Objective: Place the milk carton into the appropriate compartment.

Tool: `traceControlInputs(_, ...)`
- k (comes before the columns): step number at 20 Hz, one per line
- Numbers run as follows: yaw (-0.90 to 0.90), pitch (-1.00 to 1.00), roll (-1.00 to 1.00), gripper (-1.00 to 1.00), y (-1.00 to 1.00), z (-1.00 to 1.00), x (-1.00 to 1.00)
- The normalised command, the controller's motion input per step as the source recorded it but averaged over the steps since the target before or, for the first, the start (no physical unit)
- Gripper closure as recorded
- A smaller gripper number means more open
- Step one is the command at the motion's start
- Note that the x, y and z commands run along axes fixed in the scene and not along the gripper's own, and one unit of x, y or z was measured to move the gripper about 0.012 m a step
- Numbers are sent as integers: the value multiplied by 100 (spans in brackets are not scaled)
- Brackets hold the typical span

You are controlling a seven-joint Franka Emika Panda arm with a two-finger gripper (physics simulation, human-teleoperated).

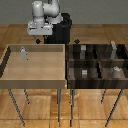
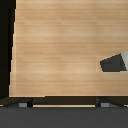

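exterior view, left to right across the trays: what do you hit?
Light wooden tray → milk carton standing inside it near its back-left corner → dark compartment bin → grey cube in its front-left compartment → whitish lump in its front-right compartment.

wood plank floor [image 1: 100, 112]; grey back wall [image 1: 100, 10]; thin metal table legs [image 1: 60, 107].

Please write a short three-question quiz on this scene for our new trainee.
1. True or false: the milk carton stands in the light tray.
2. Which side of the exterior view holds the dark compartment bin? A) left B) right
3. Fill in: the gripper hangs above the tray's ___ edge.

Key: 1 true; 2 B; 3 far. In the wrist view, the fingertips show.
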Motion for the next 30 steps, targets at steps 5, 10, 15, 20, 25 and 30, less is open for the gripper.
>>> traceControlInputs(5,0,0,0,-100,-80,0,0)
traceControlInputs(10,3,0,0,-100,-100,0,0)
traceControlInputs(15,6,0,0,-100,0,0,0)
traceControlInputs(20,6,0,0,-100,-40,0,0)
traceControlInputs(25,0,0,0,-100,0,0,40)
traceControlInputs(30,0,0,0,-100,0,0,80)
